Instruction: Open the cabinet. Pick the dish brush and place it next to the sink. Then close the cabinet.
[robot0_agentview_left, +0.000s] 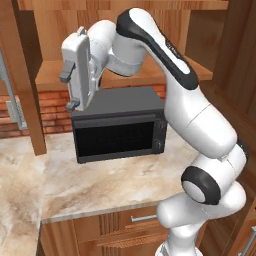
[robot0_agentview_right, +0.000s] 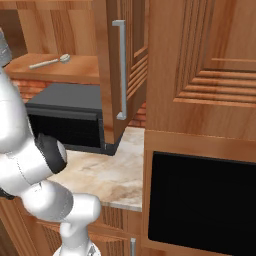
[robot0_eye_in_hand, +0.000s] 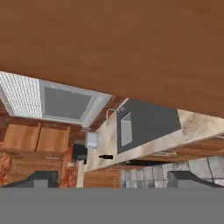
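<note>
Hovering with its jaws spread wide and nothing between them, the gripper (robot0_agentview_left: 69, 92) sits just in front of the cabinet (robot0_agentview_right: 120, 75), whose doors are already swung out. Right below it is the microwave (robot0_agentview_left: 117, 125), and that's the first worry: the hand hangs close over the microwave's top, so a sloppy dip on the way in could clip it.

The brush (robot0_agentview_right: 49, 61) lies on the cabinet's bottom shelf, beyond the gripper, looking thin and flat against the wood. Probably a fiddly grab: come in too high and the fingers close on air, too low and they jam into the shelf or shove the brush further back.

The open door with its handle (robot0_agentview_right: 120, 70) stands off to the gripper's right, so swinging out that way risks a bump. The sink (robot0_eye_in_hand: 126, 127) is well away along the counter in the hand view, so a weak pinch could drop the brush on that long carry.
</note>
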